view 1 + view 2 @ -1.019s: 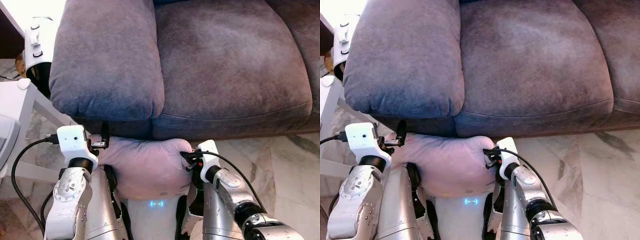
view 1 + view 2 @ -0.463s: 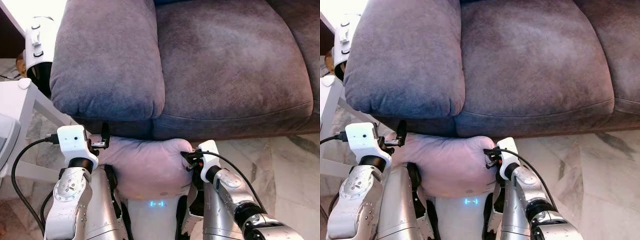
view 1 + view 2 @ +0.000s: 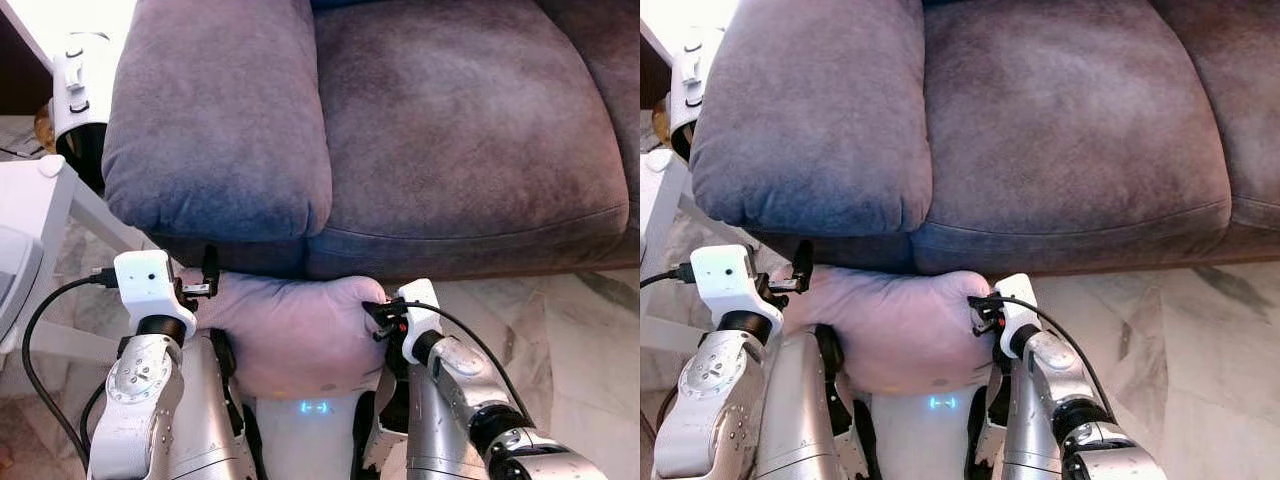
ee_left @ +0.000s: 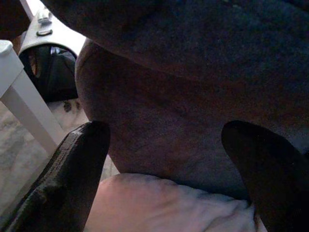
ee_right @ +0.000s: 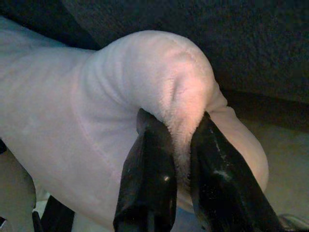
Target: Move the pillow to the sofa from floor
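Observation:
A pale pink plush pillow (image 3: 290, 335) hangs low in front of the grey sofa (image 3: 460, 130), just under the seat's front edge and close to my body. My right gripper (image 5: 181, 128) is shut on a pinched corner of the pillow (image 5: 91, 111); it sits at the pillow's right end (image 3: 376, 318). At the pillow's left end, my left gripper (image 3: 207, 284) has its black fingers (image 4: 72, 169) spread wide apart. The pillow (image 4: 159, 205) lies low between them, with the dark sofa armrest (image 4: 193, 96) right ahead.
The sofa's thick left armrest (image 3: 215, 120) overhangs the pillow. A white table frame (image 3: 45, 200) and a white-and-black device (image 3: 78, 95) stand to the left. Marble floor (image 3: 580, 330) opens to the right. A black cable (image 3: 35, 340) loops by my left arm.
The view has shifted very slightly. Both grippers and the pillow stay as they were.

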Tool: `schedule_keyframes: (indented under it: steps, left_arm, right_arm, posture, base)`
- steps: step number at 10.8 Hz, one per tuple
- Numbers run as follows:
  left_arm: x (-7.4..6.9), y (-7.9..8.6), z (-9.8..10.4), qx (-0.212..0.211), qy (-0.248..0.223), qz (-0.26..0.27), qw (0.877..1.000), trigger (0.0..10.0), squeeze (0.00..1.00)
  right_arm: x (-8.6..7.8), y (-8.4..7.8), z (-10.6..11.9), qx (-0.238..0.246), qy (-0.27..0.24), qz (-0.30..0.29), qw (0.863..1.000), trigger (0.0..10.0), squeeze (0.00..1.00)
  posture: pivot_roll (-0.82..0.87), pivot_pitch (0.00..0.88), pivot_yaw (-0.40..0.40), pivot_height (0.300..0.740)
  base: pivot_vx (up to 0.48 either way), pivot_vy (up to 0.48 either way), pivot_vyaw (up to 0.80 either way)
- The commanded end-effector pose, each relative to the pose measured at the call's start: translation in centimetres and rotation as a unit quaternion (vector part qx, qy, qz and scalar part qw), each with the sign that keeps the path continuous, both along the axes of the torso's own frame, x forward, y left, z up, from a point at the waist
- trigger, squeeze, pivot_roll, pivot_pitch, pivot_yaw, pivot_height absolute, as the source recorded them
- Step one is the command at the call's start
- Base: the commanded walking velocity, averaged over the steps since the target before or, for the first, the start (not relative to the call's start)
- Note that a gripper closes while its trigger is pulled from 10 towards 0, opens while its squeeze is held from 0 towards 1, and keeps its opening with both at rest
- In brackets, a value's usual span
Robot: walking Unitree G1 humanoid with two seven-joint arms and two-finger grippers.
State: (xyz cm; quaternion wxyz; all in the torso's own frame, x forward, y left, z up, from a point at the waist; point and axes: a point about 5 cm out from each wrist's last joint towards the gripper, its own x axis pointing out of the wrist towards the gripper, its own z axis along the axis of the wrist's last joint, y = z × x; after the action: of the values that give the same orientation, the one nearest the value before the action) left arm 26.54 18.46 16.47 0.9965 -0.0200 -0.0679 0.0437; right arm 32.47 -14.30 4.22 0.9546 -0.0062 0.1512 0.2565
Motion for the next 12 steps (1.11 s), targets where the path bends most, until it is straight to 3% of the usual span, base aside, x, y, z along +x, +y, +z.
schedule_keyframes:
  steps: [1, 6, 12]
  left_arm:
    - [-0.18, 0.22, -0.73, -0.002, 0.014, 0.001, 1.000, 10.0, 0.00]
    - [-0.17, 0.24, -0.73, -0.001, 0.015, 0.001, 1.000, 10.0, 0.00]
    - [-0.08, 0.18, -0.75, -0.002, 0.014, 0.001, 1.000, 10.0, 0.00]
  right_arm:
    - [0.31, -0.19, 0.73, 0.014, -0.024, -0.010, 1.000, 10.0, 0.00]
    - [0.43, -0.07, 0.91, 0.023, -0.028, -0.014, 0.999, 10.0, 0.00]
    - [0.45, -0.17, 0.77, 0.009, -0.023, -0.017, 1.000, 10.0, 0.00]
  posture:
    - [0.24, 0.342, -0.019, 0.488]
    - [0.24, 0.343, -0.017, 0.488]
    - [0.24, 0.335, -0.019, 0.587]
  base:
    - [0.000, 0.000, 0.00]
    - [0.000, 0.000, 0.00]
    - [0.000, 0.000, 0.00]
